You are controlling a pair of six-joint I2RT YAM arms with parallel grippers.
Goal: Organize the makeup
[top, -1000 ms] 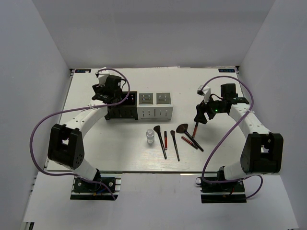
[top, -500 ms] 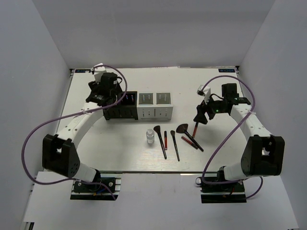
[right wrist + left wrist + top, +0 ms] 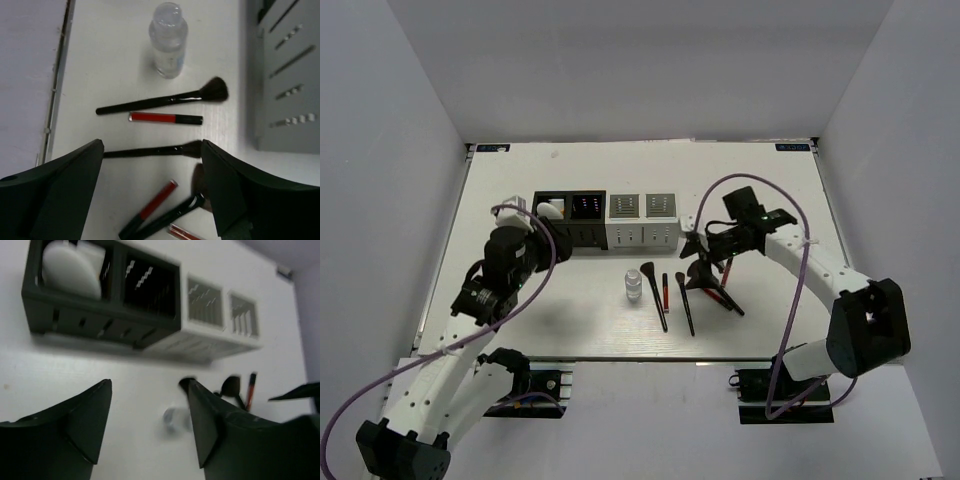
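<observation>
Makeup is spread across the middle of the table (image 3: 770,190): a small clear bottle (image 3: 168,37) stands upright at the left end of the group. Just beside it lies a long black brush (image 3: 162,100), then a thin red stick (image 3: 166,118), then a second black brush (image 3: 152,150), all lying roughly side by side and apart from one another. Further right, another red stick (image 3: 156,201) lies angled against a dark handle; what sits beyond that is hidden by a finger. The right gripper (image 3: 152,143) hangs directly over this cluster, fingers spread wide and nothing between them. Behind the makeup, a black box (image 3: 100,322) and a white box (image 3: 220,342) stand in a row, touching. A white oval (image 3: 70,270) is in the black box's leftmost compartment. The left gripper (image 3: 147,384) hovers on the near side of the black box, fingers parted and empty.
</observation>
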